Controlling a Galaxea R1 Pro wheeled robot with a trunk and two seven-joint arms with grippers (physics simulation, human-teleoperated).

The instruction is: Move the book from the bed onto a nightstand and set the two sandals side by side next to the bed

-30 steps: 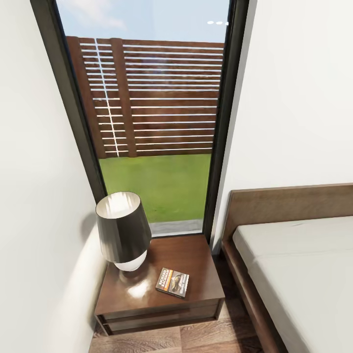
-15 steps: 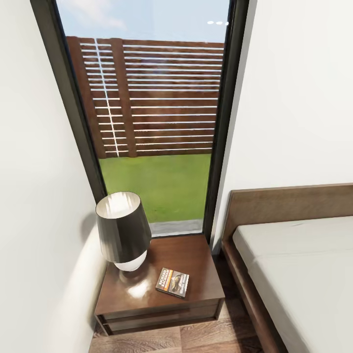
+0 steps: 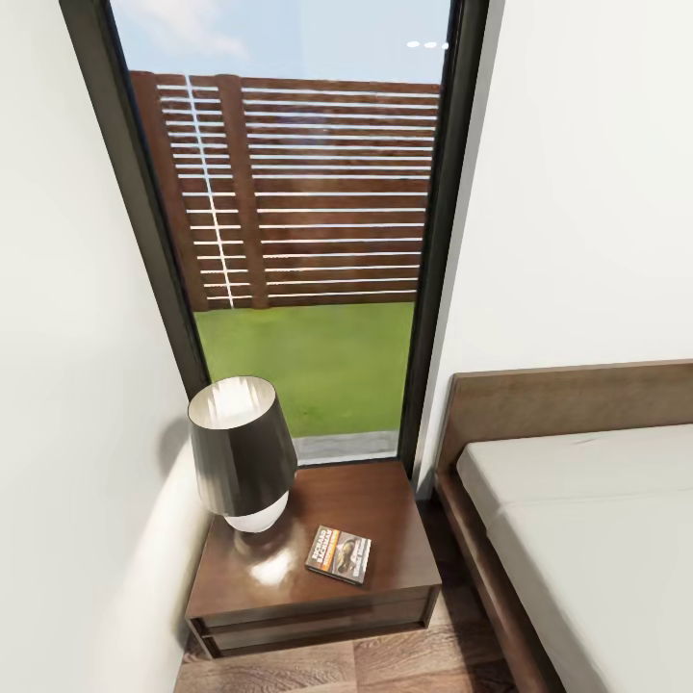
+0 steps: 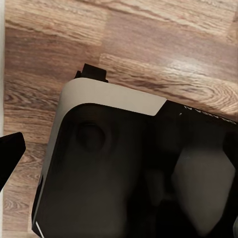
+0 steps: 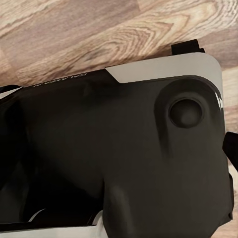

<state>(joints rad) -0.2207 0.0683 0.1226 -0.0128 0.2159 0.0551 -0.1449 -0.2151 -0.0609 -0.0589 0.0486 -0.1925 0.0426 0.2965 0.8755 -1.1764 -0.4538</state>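
Book (image 3: 339, 554) lies flat on the nightstand (image 3: 385, 500) w/ the lamp (image 3: 241, 452), beside the bed (image 3: 577, 520), so that step looks done & next I'd need to find the sandals, tho can't tell if my grippers are open or holding anything.

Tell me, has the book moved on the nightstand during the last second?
No. The book lies at the same spot on the nightstand, equally far from the lamp as before.
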